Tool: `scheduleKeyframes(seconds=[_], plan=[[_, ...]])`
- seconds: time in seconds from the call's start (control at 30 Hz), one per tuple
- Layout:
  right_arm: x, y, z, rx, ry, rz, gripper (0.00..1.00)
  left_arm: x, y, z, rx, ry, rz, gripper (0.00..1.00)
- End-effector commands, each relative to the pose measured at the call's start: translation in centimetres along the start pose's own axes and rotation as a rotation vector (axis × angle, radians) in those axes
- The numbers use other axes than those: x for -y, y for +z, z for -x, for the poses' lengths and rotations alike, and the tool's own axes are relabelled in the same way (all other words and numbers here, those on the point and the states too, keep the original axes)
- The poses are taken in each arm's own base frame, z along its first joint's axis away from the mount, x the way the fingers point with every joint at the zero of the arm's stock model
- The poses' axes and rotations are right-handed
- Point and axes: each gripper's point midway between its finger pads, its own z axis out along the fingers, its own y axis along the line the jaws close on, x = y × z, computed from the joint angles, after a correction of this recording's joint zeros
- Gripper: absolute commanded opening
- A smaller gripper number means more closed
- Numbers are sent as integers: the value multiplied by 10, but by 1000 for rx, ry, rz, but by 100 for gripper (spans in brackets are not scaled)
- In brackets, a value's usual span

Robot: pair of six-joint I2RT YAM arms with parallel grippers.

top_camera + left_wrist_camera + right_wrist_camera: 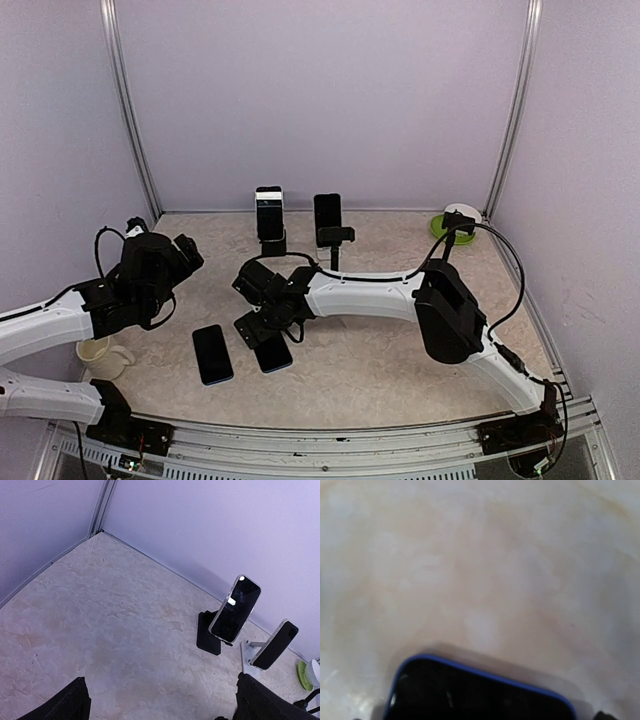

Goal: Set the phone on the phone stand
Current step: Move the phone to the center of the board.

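You're hanging the right gripper (258, 328), jaws wide open and empty, right over the blue-edged phone (273, 353) lying flat on the table (400, 350) at near centre, so closing low is risking skidding it into the second phone (212, 354) just left, while the left gripper (188, 252) is idling with jaws open.

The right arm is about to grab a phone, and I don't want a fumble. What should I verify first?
1. Right gripper open: ok.
2. Right gripper above the blue-edged phone: ok.
3. That phone lying flat, apart from the other flat phone: ok.
4. Left gripper open and out of the way: ok.
5. Free stand: not ok; the back-left stand and the back-right stand both hold phones.
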Motion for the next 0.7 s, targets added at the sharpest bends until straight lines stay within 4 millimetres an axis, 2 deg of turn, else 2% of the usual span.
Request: scheduleKeyframes(seconds=[0.0, 0.4, 0.53, 0.6, 0.67], plan=[[6, 3, -10, -40, 12, -63, 100, 0, 2, -2, 2, 9, -5, 99], [0, 2, -13, -65, 52, -32, 92, -3, -1, 2, 17, 7, 0, 99], [0, 1, -12, -63, 57, -32, 83, -4, -1, 3, 22, 3, -3, 99], [0, 0, -12, -62, 57, -31, 75, -4, -1, 3, 22, 1, -2, 99], [1, 0, -11, -60, 51, -32, 72, -4, -1, 2, 20, 3, -1, 99]])
